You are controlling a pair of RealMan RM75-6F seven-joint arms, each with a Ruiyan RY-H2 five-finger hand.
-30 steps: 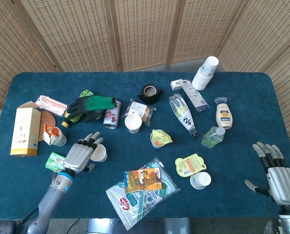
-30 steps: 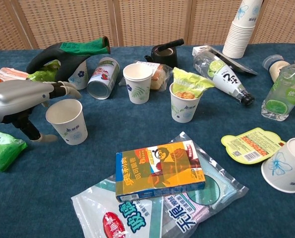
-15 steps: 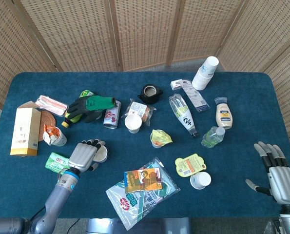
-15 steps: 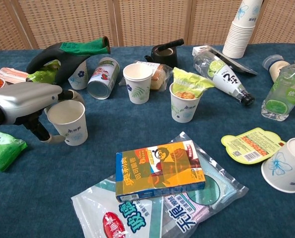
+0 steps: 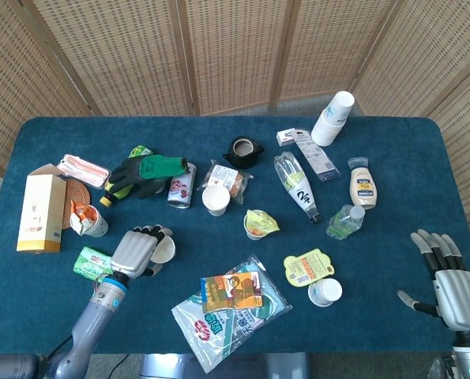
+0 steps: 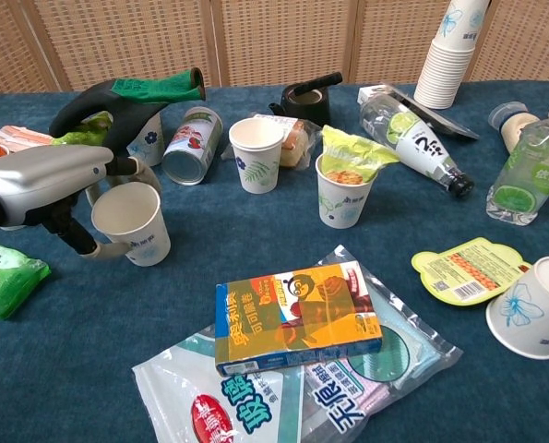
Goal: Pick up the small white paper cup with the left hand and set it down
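The fingers [image 6: 117, 168] of the left hand [image 6: 39, 185] are curled around the small white paper cup [image 6: 132, 221], with the thumb on its near side, so the hand grips the cup. The cup tilts a little and its mouth shows nothing inside; I cannot tell if its base touches the blue worktop [image 6: 256, 249]. It is at the left front part of the worktop, near a green packet [image 6: 2, 277].

The right hand [image 5: 449, 280] is at the far right edge, fingers spread and holding nothing.

Behind the held cup lies a can [image 6: 186, 143] on its side beside a dark glove [image 6: 117, 101]. A second paper cup [image 6: 256, 152] stands upright, empty as far as I see. Next to it another cup [image 6: 343, 189] has food inside and a yellow-green wrapper over it. One more cup [image 6: 532, 309] stands upside down at the right front. A stack of cups [image 6: 451, 51] stands at the back right.
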